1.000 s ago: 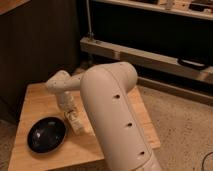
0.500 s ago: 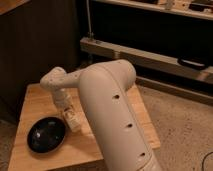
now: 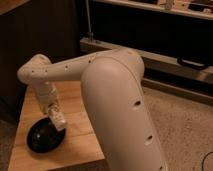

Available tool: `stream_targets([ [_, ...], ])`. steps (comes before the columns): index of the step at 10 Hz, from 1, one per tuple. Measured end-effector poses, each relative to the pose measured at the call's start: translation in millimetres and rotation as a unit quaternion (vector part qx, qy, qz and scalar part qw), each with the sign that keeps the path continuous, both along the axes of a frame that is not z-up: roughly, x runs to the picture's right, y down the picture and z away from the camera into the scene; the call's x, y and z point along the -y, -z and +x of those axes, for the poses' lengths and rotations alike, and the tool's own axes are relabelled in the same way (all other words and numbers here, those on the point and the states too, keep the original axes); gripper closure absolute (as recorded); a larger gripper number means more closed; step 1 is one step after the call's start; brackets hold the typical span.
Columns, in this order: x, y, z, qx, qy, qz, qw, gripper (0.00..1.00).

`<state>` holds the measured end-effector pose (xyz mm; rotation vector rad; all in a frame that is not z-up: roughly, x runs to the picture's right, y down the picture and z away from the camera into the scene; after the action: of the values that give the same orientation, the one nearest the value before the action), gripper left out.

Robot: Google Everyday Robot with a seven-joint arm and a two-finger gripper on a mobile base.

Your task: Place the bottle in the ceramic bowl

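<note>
Table: we see a small light wooden table (image 3: 75, 145), its bare top warm-lit.
Room: we see dark wooden panelling behind on the left, a dark metal shelf rack (image 3: 150, 30) on the right, and speckled grey floor (image 3: 185, 125) beside the table.
Bowl: our shallow glossy black ceramic bowl (image 3: 42, 139) sits near the table's front left corner.
Arm: our thick white robot arm (image 3: 115, 100) fills the foreground, elbow bent over the table.
Claw: our claw (image 3: 56, 120) hangs at the bowl's right rim; we cannot tell how far it is open.
Bottle: a pale shape at the claw may be the small white plastic bottle; we cannot tell.
Change: our arm has risen and the claw has come closer over the bowl since half a second ago.
</note>
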<state>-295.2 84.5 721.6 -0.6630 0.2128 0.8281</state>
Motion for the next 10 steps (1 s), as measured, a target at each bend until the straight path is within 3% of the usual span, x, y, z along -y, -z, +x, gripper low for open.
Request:
stream_targets([
  [2, -12, 35.0, -36, 0.040, 0.027, 0.005, 0.9988, 1.00],
  [4, -24, 43.2, -58, 0.073, 0.048, 0.006, 0.9961, 1.00],
  [5, -29, 36.8, -63, 0.086, 0.057, 0.006, 0.9946, 0.96],
  [10, -65, -30.0, -64, 0.123, 0.077, -0.009, 0.9894, 0.46],
])
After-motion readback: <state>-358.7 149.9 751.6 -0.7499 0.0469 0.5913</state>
